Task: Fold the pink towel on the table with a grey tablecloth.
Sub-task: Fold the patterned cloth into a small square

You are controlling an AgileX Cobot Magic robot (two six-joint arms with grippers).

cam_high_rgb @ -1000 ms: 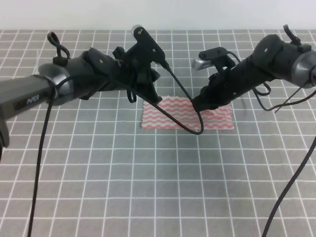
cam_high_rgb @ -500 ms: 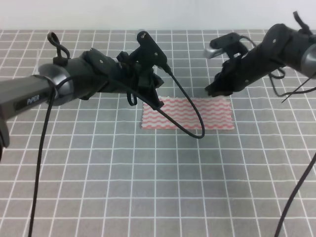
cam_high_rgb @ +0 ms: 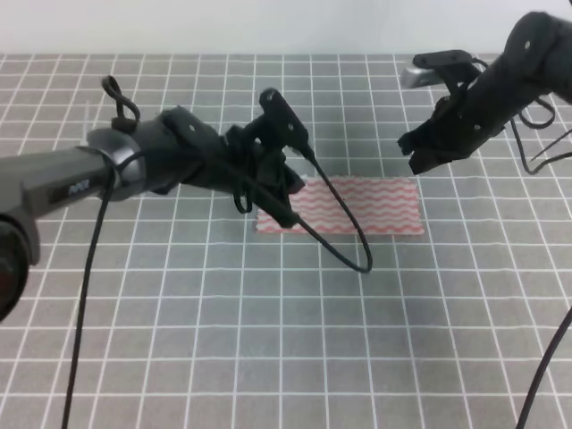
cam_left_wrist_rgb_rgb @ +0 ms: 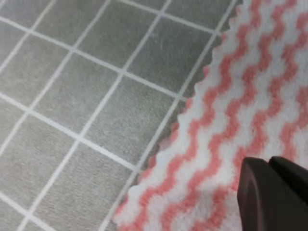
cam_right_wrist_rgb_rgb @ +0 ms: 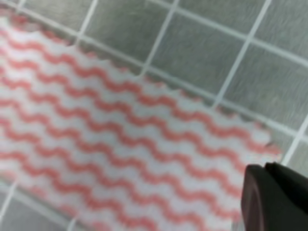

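The pink towel (cam_high_rgb: pixel 357 207) lies flat on the table with a grey tablecloth (cam_high_rgb: pixel 179 313) as a wide rectangle, just behind the middle. My left gripper (cam_high_rgb: pixel 288 207) hangs low over the towel's left end. In the left wrist view its dark fingers (cam_left_wrist_rgb_rgb: pixel 262 192) sit together, shut, above the striped towel (cam_left_wrist_rgb_rgb: pixel 231 115), near its zigzag left edge. My right gripper (cam_high_rgb: pixel 416 159) is raised above the towel's far right corner. The right wrist view shows that gripper (cam_right_wrist_rgb_rgb: pixel 264 167) shut too, with the towel (cam_right_wrist_rgb_rgb: pixel 120 144) spread below it.
Black cables loop from both arms; one (cam_high_rgb: pixel 353 246) droops across the towel's front edge. White grid lines cross the grey cloth (cam_left_wrist_rgb_rgb: pixel 96 96) on all sides. A pale wall (cam_high_rgb: pixel 268 27) borders the table's far edge.
My right gripper has lifted off the towel and drawn back to the upper right. The left gripper has come down and slightly right over the towel's left end.
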